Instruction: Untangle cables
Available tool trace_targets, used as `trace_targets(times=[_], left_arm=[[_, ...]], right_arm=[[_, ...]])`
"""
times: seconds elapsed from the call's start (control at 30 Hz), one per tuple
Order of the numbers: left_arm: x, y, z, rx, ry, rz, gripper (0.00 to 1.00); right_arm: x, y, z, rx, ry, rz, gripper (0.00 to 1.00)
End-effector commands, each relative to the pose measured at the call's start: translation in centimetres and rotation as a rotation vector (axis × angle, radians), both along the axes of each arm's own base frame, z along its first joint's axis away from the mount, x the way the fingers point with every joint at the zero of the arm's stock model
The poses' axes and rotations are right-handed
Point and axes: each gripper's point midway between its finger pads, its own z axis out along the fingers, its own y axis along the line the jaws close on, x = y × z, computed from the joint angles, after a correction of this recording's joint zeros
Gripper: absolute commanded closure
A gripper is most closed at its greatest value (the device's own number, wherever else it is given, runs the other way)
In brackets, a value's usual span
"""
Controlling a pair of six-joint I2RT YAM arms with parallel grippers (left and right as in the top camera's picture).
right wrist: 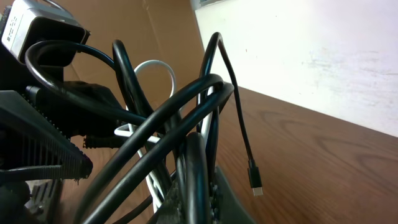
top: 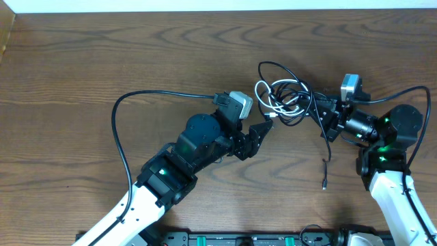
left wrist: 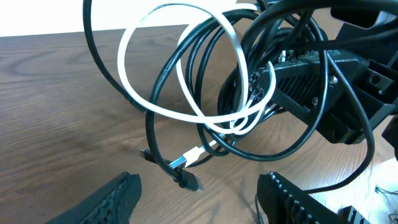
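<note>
The cables (top: 283,96) form a raised tangle of black loops with one white cable (left wrist: 186,62) threaded through them. My right gripper (top: 315,109) is shut on a bundle of black cables (right wrist: 199,168) and holds the tangle off the table. One black strand hangs free with its plug (right wrist: 255,183) in the air. My left gripper (left wrist: 199,202) is open just in front of the tangle. A black plug (left wrist: 186,180) and the white cable's connector (left wrist: 193,155) lie just ahead of its fingers, untouched. A loose black cable end (top: 325,183) hangs below the right gripper.
The wooden table (top: 102,61) spreads out to the left and far side. The left arm's own thick black cable (top: 123,130) arcs over the table at the left. A pale wall (right wrist: 323,50) runs behind the table edge.
</note>
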Motion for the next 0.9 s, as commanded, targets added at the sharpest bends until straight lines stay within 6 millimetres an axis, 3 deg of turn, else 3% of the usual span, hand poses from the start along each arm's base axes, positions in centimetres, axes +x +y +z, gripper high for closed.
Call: trace_targets(times=[0.0, 0.2, 0.5, 0.7, 0.8, 0.83, 0.87], left_arm=[[0.0, -0.2, 0.5, -0.012, -0.01, -0.011, 0.35], [0.2, -0.4, 0.6, -0.022, -0.01, -0.008, 0.35], [1.4, -1.5, 0.7, -0.092, 0.019, 0.015, 0.34], [1.6, -1.7, 1.1, -0.113, 0.015, 0.017, 0.35], [1.6, -1.7, 1.1, -0.113, 0.015, 0.017, 0.48], [1.6, -1.7, 1.1, -0.113, 0.015, 0.017, 0.55], [1.6, -1.7, 1.1, -0.115, 0.019, 0.019, 0.69]], right_arm=[[-0.1, -0.1, 0.6, 0.009, 0.003, 0.006, 0.99], [-0.1, 0.0, 0.6, 0.019, 0.022, 0.007, 0.99], [-1.4, 2.4, 1.8, 0.024, -0.039, 0.091, 0.99], [-1.5, 2.6, 1.8, 0.024, -0.039, 0.099, 0.99], [-1.5, 2.6, 1.8, 0.024, -0.039, 0.098, 0.99], [-1.5, 2.6, 1.8, 0.024, -0.039, 0.097, 0.99], [-1.4, 2.6, 1.8, 0.025, -0.039, 0.09, 0.99]])
